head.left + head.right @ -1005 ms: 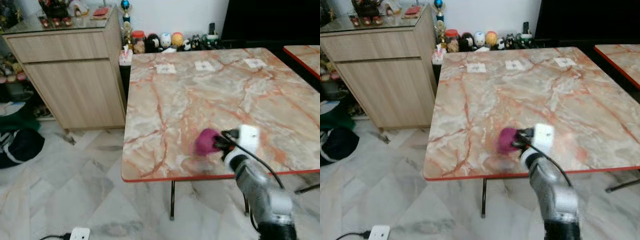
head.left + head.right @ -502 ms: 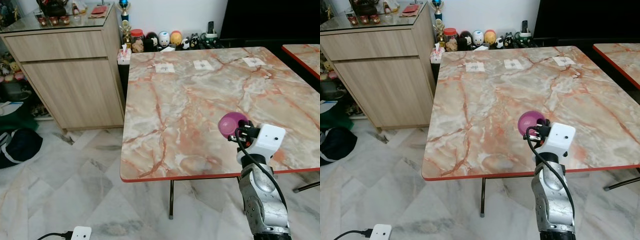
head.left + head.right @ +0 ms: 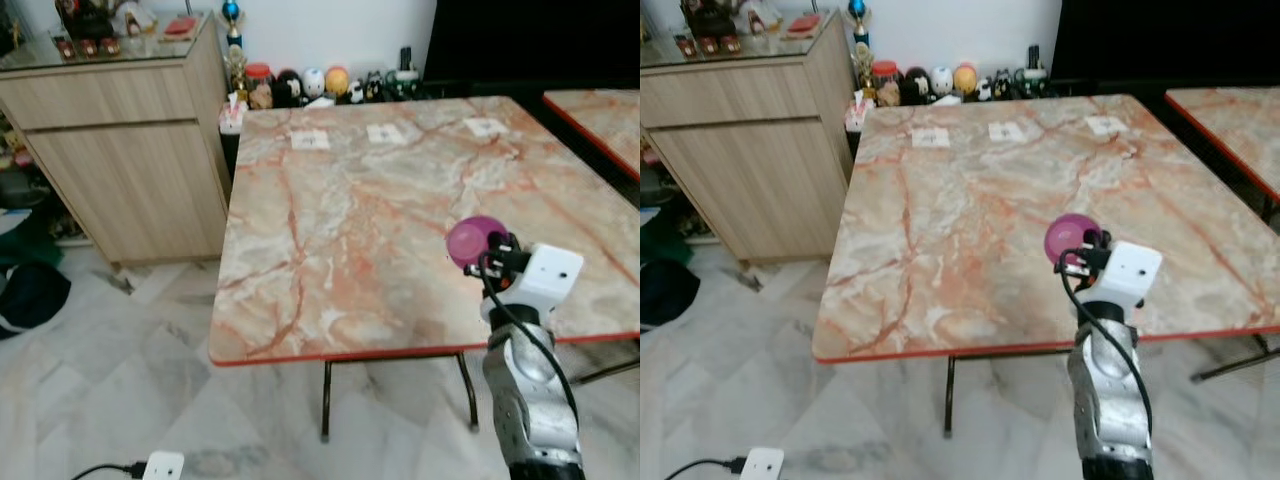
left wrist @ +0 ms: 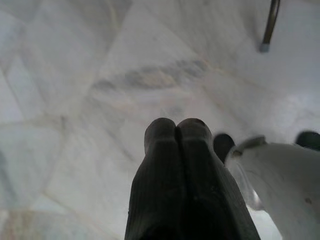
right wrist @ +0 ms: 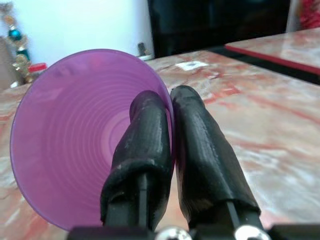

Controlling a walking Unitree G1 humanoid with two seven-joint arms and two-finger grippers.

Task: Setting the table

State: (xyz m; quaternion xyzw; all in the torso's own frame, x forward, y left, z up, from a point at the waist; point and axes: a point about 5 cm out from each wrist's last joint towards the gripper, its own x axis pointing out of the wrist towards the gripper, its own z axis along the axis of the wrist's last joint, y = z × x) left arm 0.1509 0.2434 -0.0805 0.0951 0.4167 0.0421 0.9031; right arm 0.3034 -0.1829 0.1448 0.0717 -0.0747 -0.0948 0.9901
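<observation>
The right gripper pinches the rim of a purple bowl, one finger inside and one outside, holding it tilted above the near right part of the marble surface. The left gripper hangs over the floor, its fingers pressed together on nothing. Left of the surface stands a wooden cabinet.

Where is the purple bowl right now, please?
The purple bowl is pinched by its rim in the right hand, above the marble table's right front part.
</observation>
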